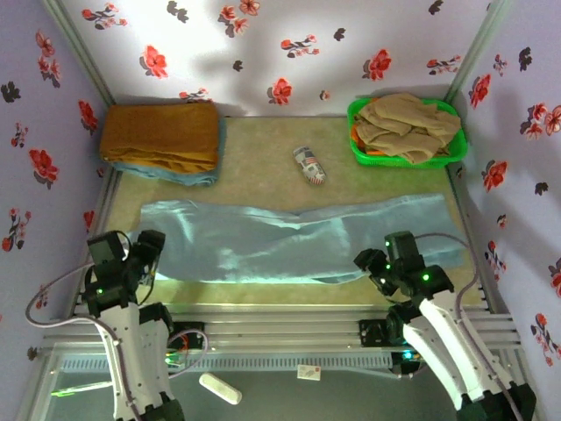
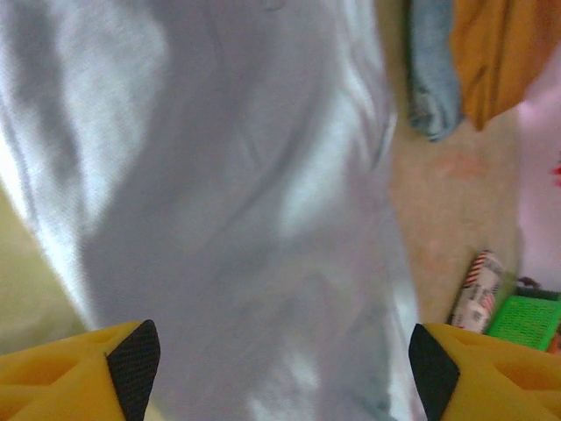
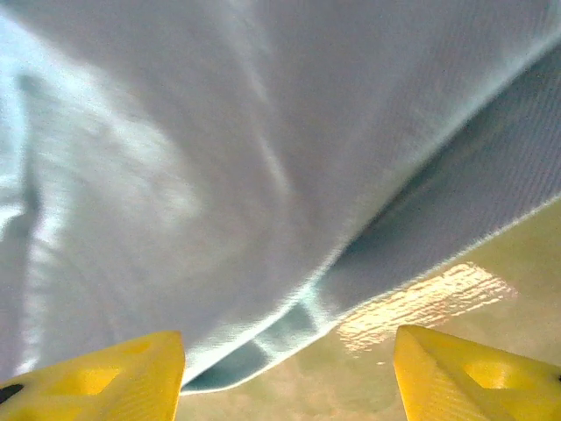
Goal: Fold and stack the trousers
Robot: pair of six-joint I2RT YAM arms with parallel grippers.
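The pale aqua-blue trousers [image 1: 289, 239] lie flat across the middle of the table, stretched from left to right. My left gripper [image 1: 145, 256] hovers at their left near edge with jaws open; in the left wrist view the trousers [image 2: 245, 219] spread below the gripper [image 2: 285, 368] with nothing between its fingertips [image 2: 133, 364]. My right gripper [image 1: 375, 266] is open at the near right part of the cloth. In the right wrist view the hemmed edge of the trousers [image 3: 289, 324] lies just ahead of the open gripper [image 3: 289, 386], apart from it.
A folded mustard-brown cloth [image 1: 160, 133] on a blue layer sits at the back left. A green basket [image 1: 360, 151] with a beige garment [image 1: 408, 125] stands at the back right. A small striped can [image 1: 308, 165] lies behind the trousers. Metal rails [image 1: 289, 329] run along the near edge.
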